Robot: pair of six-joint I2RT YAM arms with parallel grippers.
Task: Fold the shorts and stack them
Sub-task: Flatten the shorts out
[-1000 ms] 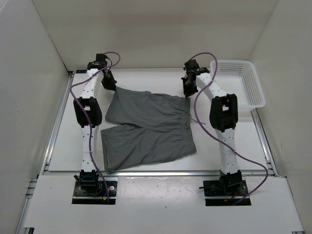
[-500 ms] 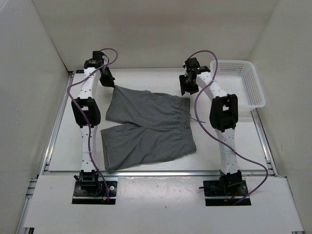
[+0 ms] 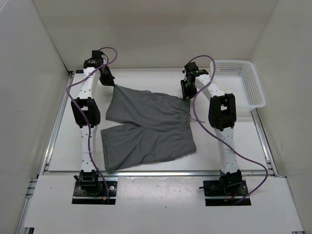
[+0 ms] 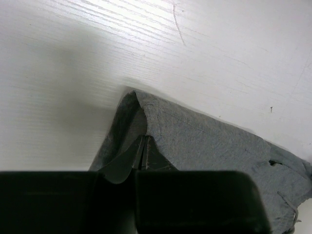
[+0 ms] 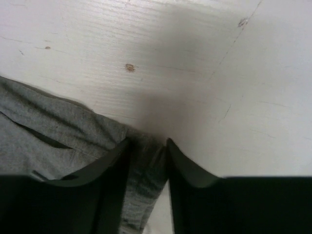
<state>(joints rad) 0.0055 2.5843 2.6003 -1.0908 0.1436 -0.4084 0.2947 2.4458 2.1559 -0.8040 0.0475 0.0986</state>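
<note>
The grey shorts [image 3: 146,127] lie spread flat on the white table, with the legs to the left and the waistband and drawstring to the right. My left gripper [image 3: 109,81] is shut on the far left leg corner, and the left wrist view shows its tips [image 4: 144,146] pinching a raised fold of the shorts [image 4: 204,141]. My right gripper [image 3: 186,90] is at the far right waistband corner. In the right wrist view its jaws [image 5: 147,144] stand apart astride the corner of the shorts [image 5: 58,126], with fabric lying between them.
A white mesh basket [image 3: 254,93] stands at the far right of the table, just right of the right arm. White walls close in the left, back and right sides. Bare table [image 3: 146,78] runs along the far edge behind the shorts.
The right gripper has gone from shut to open and now straddles the waistband corner. The left gripper has drawn its leg corner slightly towards the far left.
</note>
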